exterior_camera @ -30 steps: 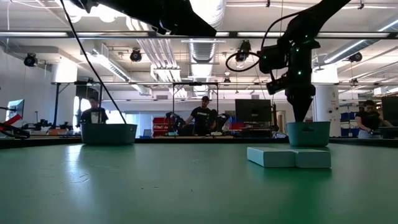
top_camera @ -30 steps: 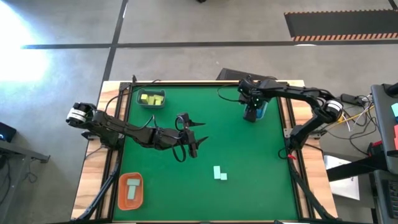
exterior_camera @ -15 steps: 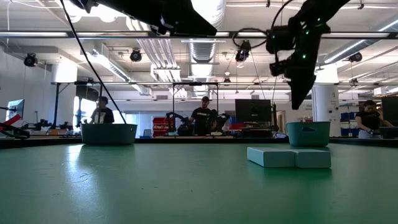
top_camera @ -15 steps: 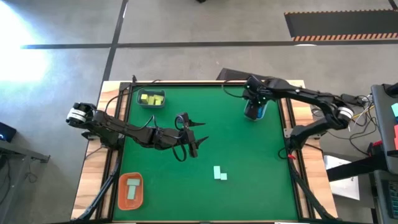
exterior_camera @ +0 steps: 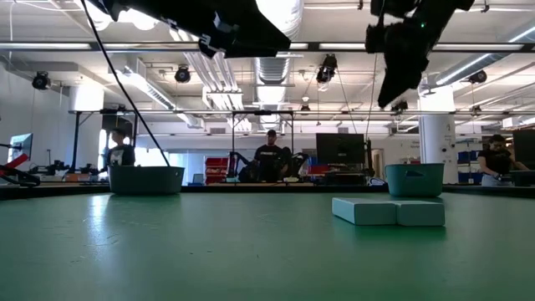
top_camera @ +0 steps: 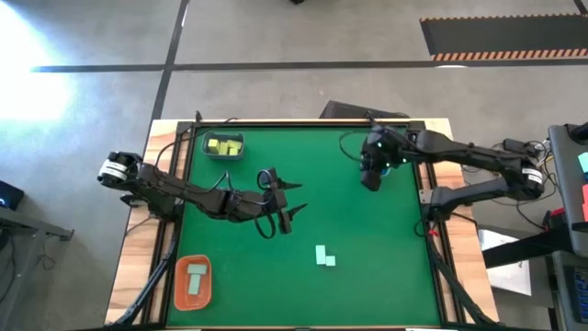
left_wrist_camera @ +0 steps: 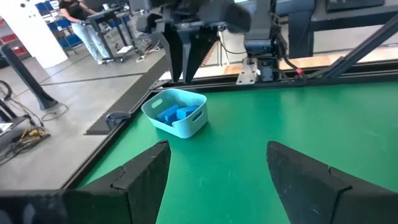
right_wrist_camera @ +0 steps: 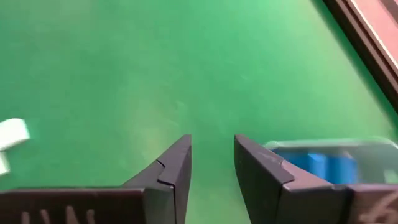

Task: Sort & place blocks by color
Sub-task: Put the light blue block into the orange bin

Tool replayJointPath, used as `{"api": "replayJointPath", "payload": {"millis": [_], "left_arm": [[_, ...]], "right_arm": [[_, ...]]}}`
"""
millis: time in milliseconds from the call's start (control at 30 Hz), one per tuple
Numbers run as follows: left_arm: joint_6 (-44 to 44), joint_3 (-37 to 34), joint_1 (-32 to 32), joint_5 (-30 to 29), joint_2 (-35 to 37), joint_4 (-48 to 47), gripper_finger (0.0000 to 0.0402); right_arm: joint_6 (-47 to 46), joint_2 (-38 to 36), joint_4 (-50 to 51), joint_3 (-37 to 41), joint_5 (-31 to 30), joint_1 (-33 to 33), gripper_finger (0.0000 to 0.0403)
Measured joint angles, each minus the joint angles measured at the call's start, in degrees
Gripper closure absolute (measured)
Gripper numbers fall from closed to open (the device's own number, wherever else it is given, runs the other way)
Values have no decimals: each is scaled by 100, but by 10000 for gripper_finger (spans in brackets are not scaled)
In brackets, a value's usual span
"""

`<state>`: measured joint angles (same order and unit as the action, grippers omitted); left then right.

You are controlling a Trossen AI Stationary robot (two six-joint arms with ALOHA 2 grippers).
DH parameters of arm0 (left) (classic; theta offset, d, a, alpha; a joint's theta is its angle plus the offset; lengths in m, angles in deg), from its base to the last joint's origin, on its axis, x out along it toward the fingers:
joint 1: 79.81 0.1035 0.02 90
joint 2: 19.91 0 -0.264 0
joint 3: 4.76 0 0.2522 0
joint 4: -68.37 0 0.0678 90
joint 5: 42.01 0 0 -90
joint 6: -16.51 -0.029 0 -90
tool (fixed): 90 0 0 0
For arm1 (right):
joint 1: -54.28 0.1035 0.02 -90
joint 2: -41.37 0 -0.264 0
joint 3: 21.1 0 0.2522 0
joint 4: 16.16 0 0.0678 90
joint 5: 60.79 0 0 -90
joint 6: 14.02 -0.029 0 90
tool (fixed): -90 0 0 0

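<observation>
Two pale mint blocks (top_camera: 323, 255) lie side by side on the green table, also visible in the low view (exterior_camera: 389, 211). Yellow blocks (top_camera: 223, 145) sit in a grey-blue tray (top_camera: 209, 152) at the far left. Blue blocks (left_wrist_camera: 175, 113) lie in another grey-blue tray (left_wrist_camera: 186, 126) at the far right. Two mint blocks rest in the orange tray (top_camera: 181, 296). My right gripper (top_camera: 370, 180) hangs open and empty above the table beside the blue tray (right_wrist_camera: 211, 149). My left gripper (top_camera: 298, 198) waits open over mid-table (left_wrist_camera: 217, 155).
The table's raised dark rails (top_camera: 424, 184) run along its sides. Bare green surface (top_camera: 367, 239) spreads between the trays and the mint blocks. People (exterior_camera: 269, 155) stand in the room beyond the far edge.
My right gripper has risen out of the blue-block tray and drawn a little toward the near edge, tilting as it climbed. The tray and the blocks have stayed where they were.
</observation>
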<state>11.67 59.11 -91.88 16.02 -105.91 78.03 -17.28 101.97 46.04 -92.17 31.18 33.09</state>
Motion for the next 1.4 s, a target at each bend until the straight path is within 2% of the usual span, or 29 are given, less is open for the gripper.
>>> {"api": "replayJointPath", "payload": {"millis": [400,833,1133,1400], "left_arm": [[93,39,-363,18,-4,131,152],[653,50,-726,31,-61,170,152],[1442,91,-856,40,-382,174,152],[1541,506,-1119,84,-978,166,152]], "right_arm": [[-375,3,-1567,435,-2,2052,342],[-77,858,-3091,609,-81,3620,349],[-75,1168,-4136,992,-1038,4492,364],[-190,1033,-4465,1268,-1751,5100,371]]}}
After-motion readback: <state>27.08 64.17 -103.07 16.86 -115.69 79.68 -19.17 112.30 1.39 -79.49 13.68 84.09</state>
